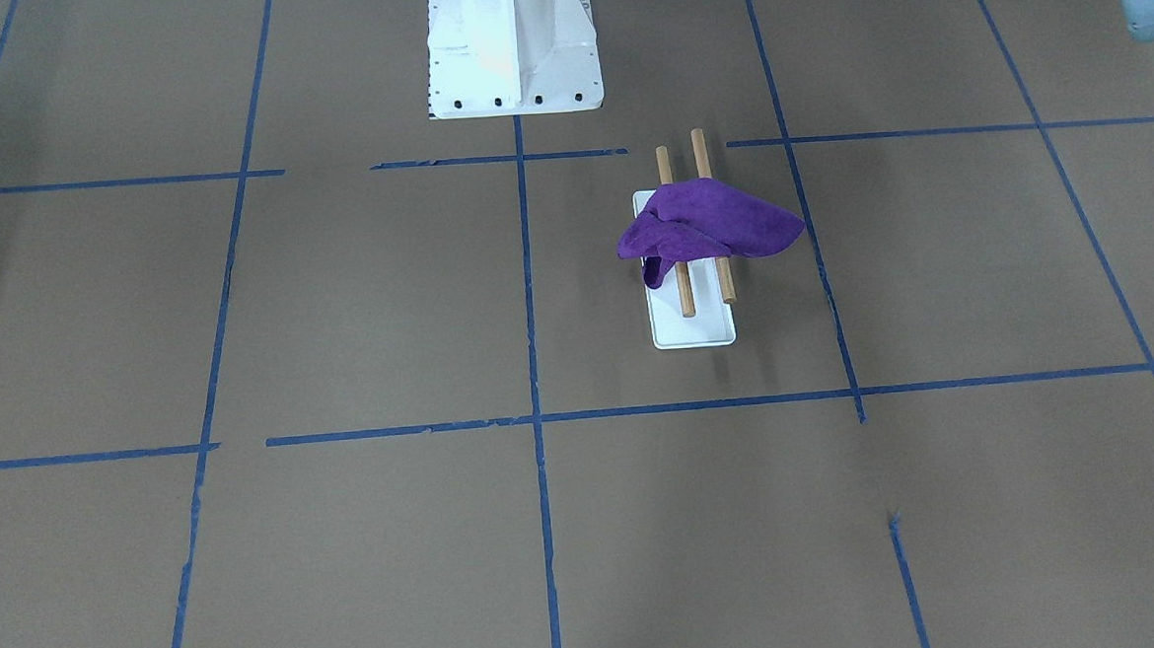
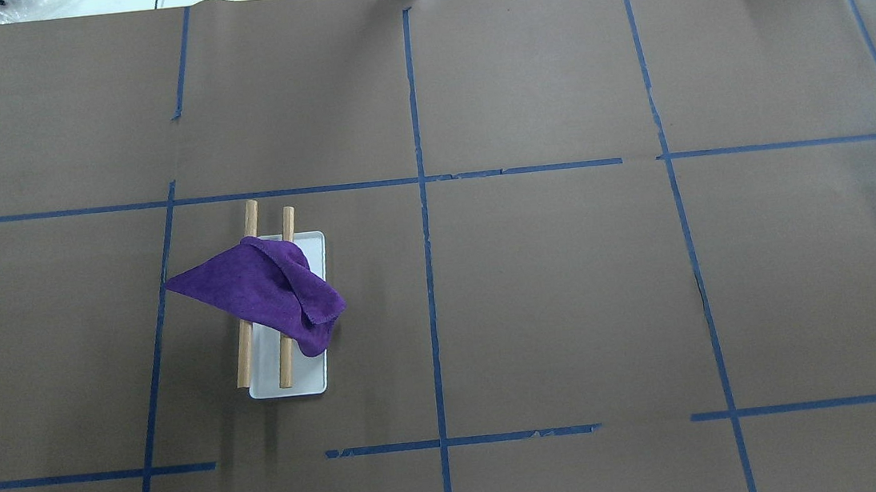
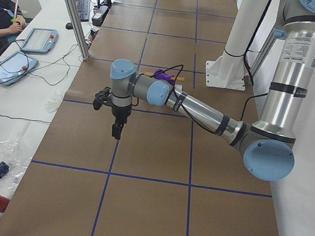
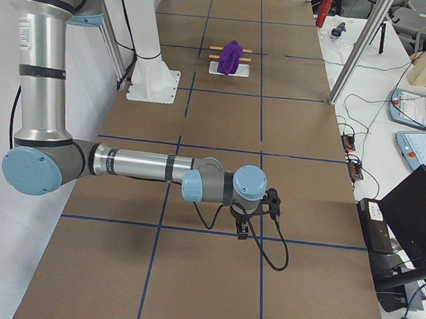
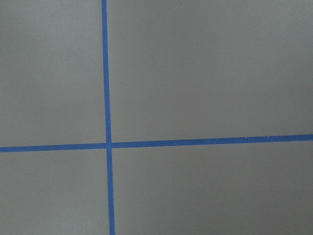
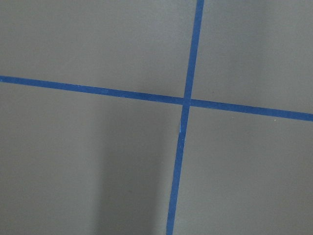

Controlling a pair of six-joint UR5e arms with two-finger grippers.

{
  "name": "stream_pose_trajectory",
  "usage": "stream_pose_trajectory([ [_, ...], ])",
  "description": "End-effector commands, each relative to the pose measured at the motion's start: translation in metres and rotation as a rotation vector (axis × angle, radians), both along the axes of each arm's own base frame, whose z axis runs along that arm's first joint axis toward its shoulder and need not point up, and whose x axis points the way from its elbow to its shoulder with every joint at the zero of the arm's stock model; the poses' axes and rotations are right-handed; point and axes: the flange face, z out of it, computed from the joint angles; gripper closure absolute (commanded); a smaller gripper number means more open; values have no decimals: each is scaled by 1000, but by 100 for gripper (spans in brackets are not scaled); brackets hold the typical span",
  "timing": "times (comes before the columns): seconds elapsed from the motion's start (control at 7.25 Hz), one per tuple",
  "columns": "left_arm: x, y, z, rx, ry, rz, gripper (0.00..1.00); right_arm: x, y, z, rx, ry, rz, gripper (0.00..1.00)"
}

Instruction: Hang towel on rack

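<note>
I've got the purple towel [image 2: 265,291] draped across both wooden dowels [image 2: 242,361] of the rack [image 2: 308,379]. It's bunched around their middle, with one corner jutting past the outer dowel and a flap hanging over the white base. The rack stands on the robot's left half of the table [image 2: 570,281], which is brown paper gridded with blue tape [image 2: 430,279], not far from the white pedestal [image 1: 513,51].

The left gripper [image 3: 116,131] hangs over bare paper at the table's left end, well apart from the rack. The right gripper [image 4: 242,231] hangs over the opposite end. I see both only from the side, so I cannot tell whether either is released or clenched. The wrist cameras give me only tape crossings. Two tablets [image 3: 39,39] and cables lie on the white bench alongside.
</note>
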Motion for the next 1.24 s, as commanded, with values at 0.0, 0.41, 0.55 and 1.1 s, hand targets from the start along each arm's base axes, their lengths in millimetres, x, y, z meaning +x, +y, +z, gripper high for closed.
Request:
stream_pose_trajectory([
  [0.0,-38,1,66,-77,48,20,0,-2,5,2,-15,-37,1,0],
  [0.41,-37,19,89,-139,72,0,0,2,6,2,-16,-46,10,0],
  [0.55,-38,24,95,-145,66,2,0,3,5,1,-13,-46,11,0],
  [1.1,-45,44,112,-108,71,74,0,3,5,1,-14,-45,12,0],
])
